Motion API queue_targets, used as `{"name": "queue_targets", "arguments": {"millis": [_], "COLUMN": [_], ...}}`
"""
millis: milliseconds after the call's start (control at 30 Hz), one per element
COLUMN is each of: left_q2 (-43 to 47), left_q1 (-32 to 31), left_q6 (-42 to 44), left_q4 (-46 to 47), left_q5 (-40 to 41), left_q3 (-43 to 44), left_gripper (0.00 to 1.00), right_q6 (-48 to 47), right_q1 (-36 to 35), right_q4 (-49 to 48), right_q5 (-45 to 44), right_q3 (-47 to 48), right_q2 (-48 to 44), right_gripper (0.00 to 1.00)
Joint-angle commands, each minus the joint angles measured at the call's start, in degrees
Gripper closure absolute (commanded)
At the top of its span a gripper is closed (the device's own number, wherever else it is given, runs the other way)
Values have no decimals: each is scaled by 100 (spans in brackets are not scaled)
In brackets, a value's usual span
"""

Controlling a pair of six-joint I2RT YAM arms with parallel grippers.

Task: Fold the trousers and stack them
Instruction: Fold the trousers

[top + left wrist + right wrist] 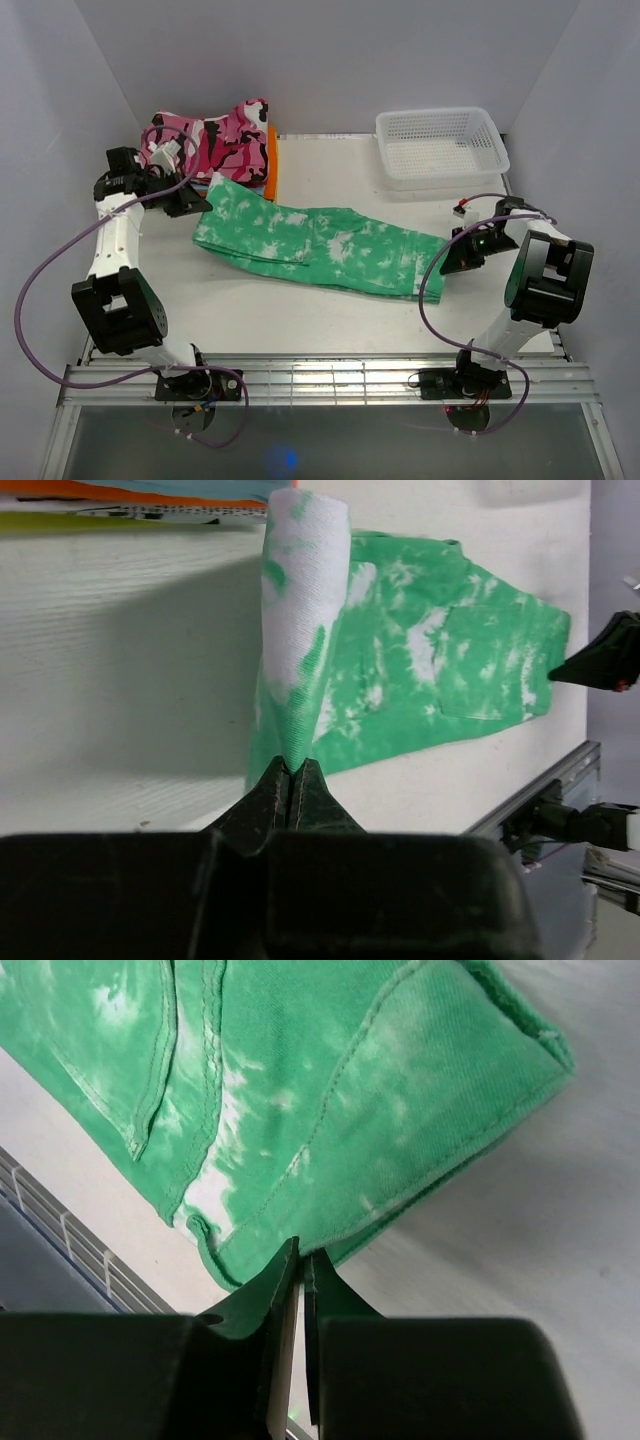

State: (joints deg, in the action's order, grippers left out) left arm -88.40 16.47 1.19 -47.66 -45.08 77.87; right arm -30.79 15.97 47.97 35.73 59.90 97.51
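Note:
The mint green trousers (320,245) with white blotches lie across the middle of the table, folded lengthwise. My left gripper (200,200) is shut on their left end; in the left wrist view the pinched fabric (300,630) rises as a lifted cone from the closed tips (292,765). My right gripper (447,262) is at the trousers' right end. In the right wrist view its tips (303,1253) are nearly closed on the hemmed edge of the fabric (330,1090), which rests on the table.
A pink, black and white camouflage garment (215,135) lies on orange folded clothes (271,160) at the back left, just behind my left gripper. A white mesh basket (440,145) stands at the back right. The metal rail (320,375) runs along the near edge.

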Motion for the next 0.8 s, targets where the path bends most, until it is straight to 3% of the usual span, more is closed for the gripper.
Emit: {"name": "queue_targets", "arguments": {"millis": [0, 200, 333, 467, 767], "left_q2": [51, -422, -933, -1328, -1979], "left_q1": [-432, -1950, -2507, -3297, -4212], "left_q6": [-556, -1216, -2243, -2693, -3309], "left_q4": [-490, -596, -359, 20, 836], "left_q5": [-168, -220, -484, -291, 43], "left_q3": [701, 1573, 1872, 2310, 2655], "left_gripper": [100, 100, 100, 100, 100], "right_q6": [283, 511, 696, 881, 1495], "right_q1": [-137, -401, -454, -454, -454], "right_q4": [-401, -727, -973, -1166, -1439], "right_q5": [374, 505, 375, 102, -882], "right_q3": [-13, -57, -189, -277, -584], "right_q2": [188, 434, 496, 523, 260], "right_gripper": [92, 92, 92, 92, 92]}}
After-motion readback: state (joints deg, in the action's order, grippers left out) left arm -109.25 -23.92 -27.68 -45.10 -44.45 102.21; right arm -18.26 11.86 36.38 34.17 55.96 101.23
